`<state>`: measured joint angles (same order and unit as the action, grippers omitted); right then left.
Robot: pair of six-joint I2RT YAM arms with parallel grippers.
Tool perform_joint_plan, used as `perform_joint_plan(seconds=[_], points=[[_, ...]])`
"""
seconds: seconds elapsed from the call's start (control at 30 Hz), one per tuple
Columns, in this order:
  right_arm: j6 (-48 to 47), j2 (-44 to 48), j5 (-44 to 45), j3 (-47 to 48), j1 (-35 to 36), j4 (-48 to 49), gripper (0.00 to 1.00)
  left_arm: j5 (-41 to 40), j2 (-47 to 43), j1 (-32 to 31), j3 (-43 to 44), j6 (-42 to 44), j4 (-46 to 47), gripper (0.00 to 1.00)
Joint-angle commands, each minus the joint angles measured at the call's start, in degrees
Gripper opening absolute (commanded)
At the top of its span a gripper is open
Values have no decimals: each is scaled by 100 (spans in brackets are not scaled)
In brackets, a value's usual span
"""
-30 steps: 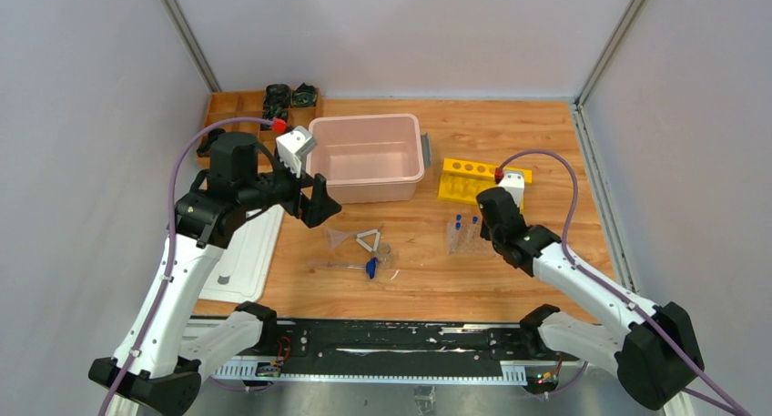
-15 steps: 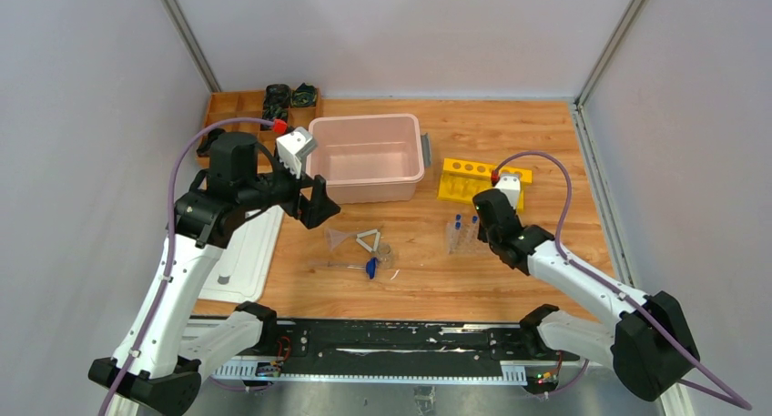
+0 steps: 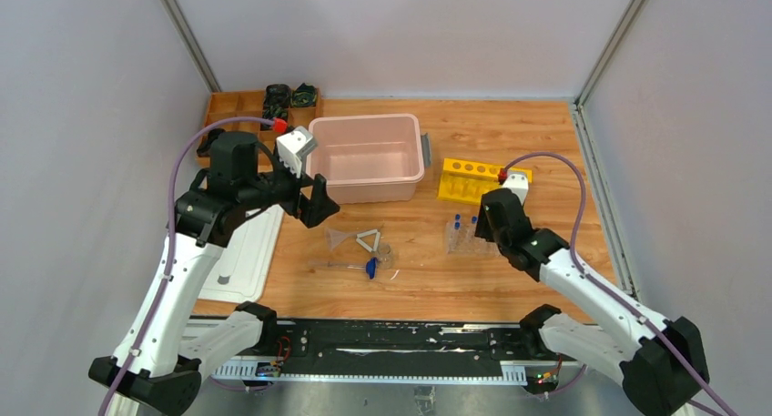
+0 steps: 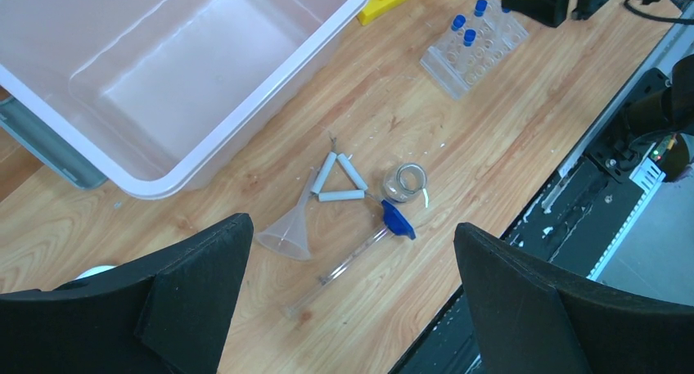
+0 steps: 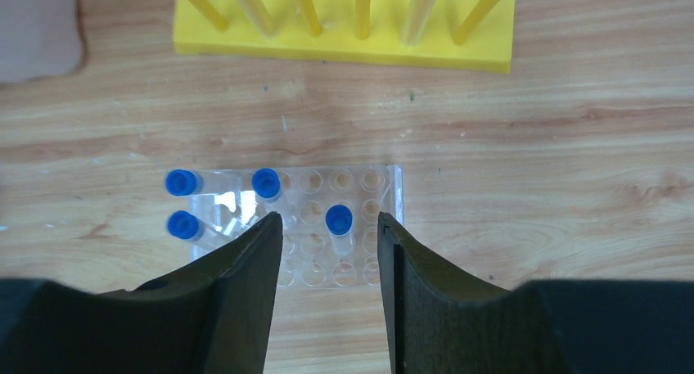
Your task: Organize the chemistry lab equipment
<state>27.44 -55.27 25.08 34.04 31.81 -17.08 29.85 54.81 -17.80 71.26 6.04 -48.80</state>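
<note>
Four blue-capped clear tubes (image 5: 266,182) stand in the clear tube rack (image 5: 385,190) on the wood-grain table (image 3: 537,125), with a yellow peg rack (image 5: 344,51) just behind. The right gripper (image 5: 326,220) hangs over the rack, jaws slightly parted, one cap showing between them. The left gripper (image 4: 350,224) gapes wide above the clear funnel (image 4: 286,235), white triangle (image 4: 338,177), tiny clear dish (image 4: 405,180) and blue-tipped thin rod (image 4: 352,255), near a smooth pink bin (image 4: 270,87). Grey walls (image 3: 401,34) surround the table.

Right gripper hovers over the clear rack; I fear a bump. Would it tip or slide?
Likely slides, not tips: the clear tube rack sits low and wide on the wooden table. It looks like thin, light plastic, so the right gripper could shift it. Its blue-capped tubes stand taller and might rattle.
</note>
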Motion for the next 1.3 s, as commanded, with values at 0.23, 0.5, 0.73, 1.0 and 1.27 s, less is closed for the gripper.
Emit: perform_joint_plan(seconds=[0.23,0.5,0.73,1.0,1.27], points=[[-33,66,-1064,1386,490,-149,46,-279,59,4,75,167,20,100],[-329,-1956,-1546,2819,2248,275,55,-559,178,492,-253,701,-153,100],[-573,-4065,-1546,4418,3160,329,64,-213,417,1644,-291,1111,-422,99],[-791,-6224,-1236,6316,3533,-507,63,-171,513,2534,-495,1331,-428,100],[-925,-6765,-541,6526,3533,-596,45,0,506,2710,-489,1320,-421,100]])
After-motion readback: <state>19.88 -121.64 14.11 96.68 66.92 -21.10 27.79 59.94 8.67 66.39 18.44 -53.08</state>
